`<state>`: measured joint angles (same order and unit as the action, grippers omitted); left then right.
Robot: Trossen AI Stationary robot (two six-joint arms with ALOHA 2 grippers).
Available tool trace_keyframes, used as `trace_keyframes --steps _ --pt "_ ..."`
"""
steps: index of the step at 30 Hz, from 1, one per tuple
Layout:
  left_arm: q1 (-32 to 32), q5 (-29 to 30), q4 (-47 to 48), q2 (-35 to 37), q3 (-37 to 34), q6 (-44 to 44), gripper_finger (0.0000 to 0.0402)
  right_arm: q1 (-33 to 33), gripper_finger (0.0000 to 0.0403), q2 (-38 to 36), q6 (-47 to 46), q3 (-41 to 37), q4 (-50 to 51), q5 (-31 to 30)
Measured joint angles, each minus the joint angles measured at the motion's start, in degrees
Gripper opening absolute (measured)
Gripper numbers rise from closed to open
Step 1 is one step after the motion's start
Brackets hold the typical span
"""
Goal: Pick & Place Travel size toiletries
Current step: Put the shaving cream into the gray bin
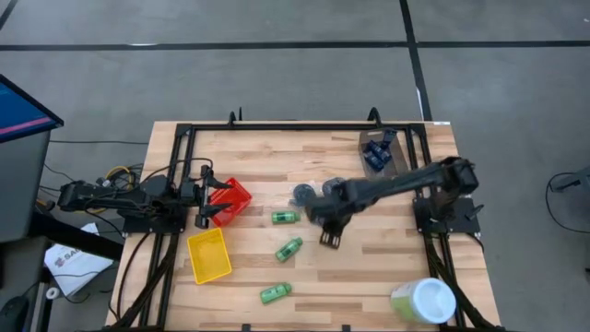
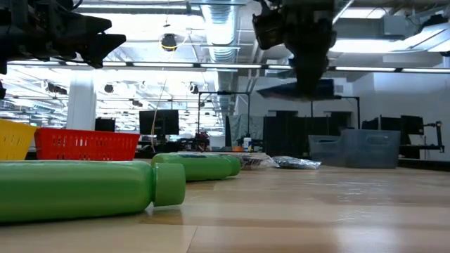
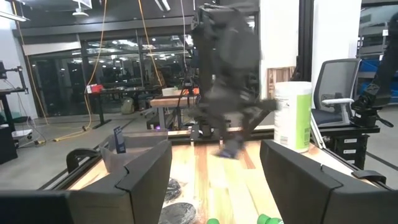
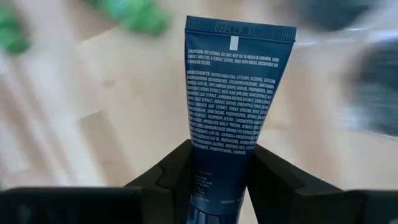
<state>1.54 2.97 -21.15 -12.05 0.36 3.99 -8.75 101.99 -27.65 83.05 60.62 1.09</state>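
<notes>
One dark blue tube fills right pincer.

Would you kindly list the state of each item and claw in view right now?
Right claw: shut on a dark blue tube, held above the table.
Left claw: open, empty, by the red bin.
Three green bottles: lying on their sides on the table.
Yellow bin: appears empty.
Pale green-and-white tub: at the table's corner near the right arm.
Grey-brown bin: holds dark blue tubes.
</notes>
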Motion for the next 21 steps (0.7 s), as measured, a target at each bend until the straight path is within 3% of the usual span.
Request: trace_keyframes --steps 11,21 --pt "-0.02 0.01 0.0 0.0 0.0 -0.02 0.0242 17.27 0.0123 -10.2 2.74 0.06 13.93 -9.6" --pt "0.0 0.0 -0.14 0.0 -0.01 0.0 0.0242 32.09 0.0123 -11.97 -2.4 -0.38 21.24 -16.64"
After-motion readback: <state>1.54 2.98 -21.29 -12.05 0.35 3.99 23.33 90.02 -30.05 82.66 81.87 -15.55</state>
